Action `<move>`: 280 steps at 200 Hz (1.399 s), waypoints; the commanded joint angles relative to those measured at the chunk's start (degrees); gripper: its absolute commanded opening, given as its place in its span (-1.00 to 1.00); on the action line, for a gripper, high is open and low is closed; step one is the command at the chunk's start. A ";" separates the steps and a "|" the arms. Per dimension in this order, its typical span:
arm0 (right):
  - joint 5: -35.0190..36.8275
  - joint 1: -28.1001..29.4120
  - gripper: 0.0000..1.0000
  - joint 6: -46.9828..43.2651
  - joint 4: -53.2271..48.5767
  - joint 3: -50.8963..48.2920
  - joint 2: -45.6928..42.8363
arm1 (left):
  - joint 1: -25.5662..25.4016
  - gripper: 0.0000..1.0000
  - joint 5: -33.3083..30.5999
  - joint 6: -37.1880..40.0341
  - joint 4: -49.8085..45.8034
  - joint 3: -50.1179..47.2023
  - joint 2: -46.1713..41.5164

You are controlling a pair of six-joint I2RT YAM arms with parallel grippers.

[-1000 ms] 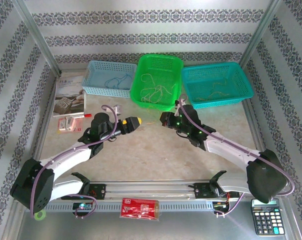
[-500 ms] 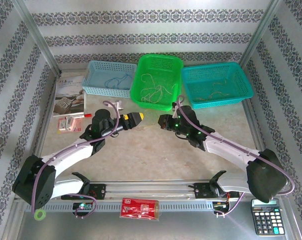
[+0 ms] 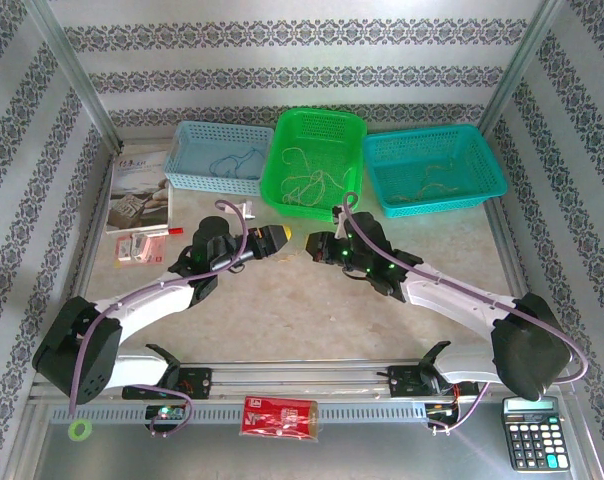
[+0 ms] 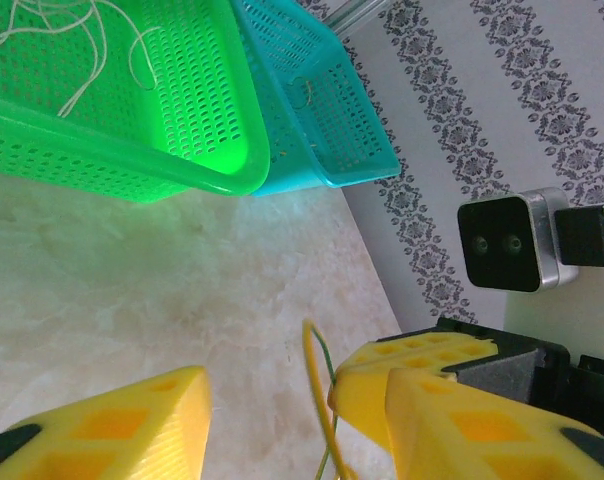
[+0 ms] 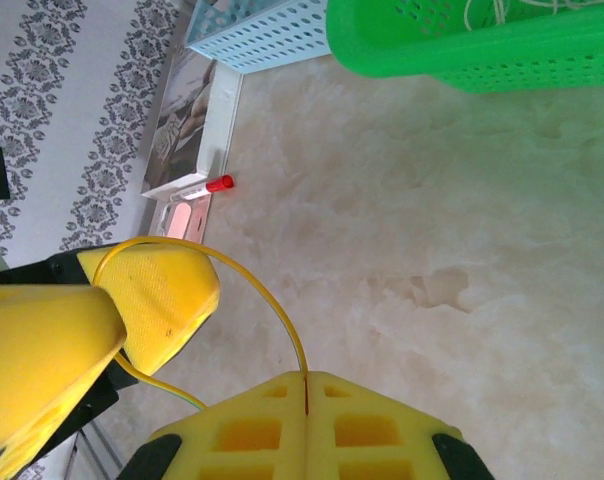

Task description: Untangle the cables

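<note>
A thin yellow cable (image 5: 265,297) with a green strand arcs out of my right gripper (image 5: 306,385), which is shut on it. The same cable (image 4: 318,392) hangs between the fingers of my left gripper (image 4: 282,400); they stand apart and do not pinch it. In the top view, the left gripper (image 3: 274,236) and right gripper (image 3: 317,245) nearly meet just in front of the green basket (image 3: 354,170). More cables lie in the baskets: pale cords (image 3: 307,180) in the green one, tan cords (image 3: 432,185) in the teal one, a blue cord (image 3: 232,162) in the light blue one.
The light blue basket (image 3: 187,135), the green basket and the teal basket (image 3: 487,160) stand in a row at the back. A booklet (image 3: 140,190) and a red-capped item (image 3: 142,247) lie at the left. A calculator (image 3: 527,432) and a red packet (image 3: 280,415) sit by the front rail.
Both grippers have moved closer together, the left one also slightly toward the green basket. The left jaws have narrowed around the cable. The right gripper stays shut.
</note>
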 commanded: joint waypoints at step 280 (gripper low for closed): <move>7.13 0.98 -1.00 -6.88 -3.94 -3.05 -5.25 | -1.08 -1.00 4.54 -14.99 20.36 2.16 2.49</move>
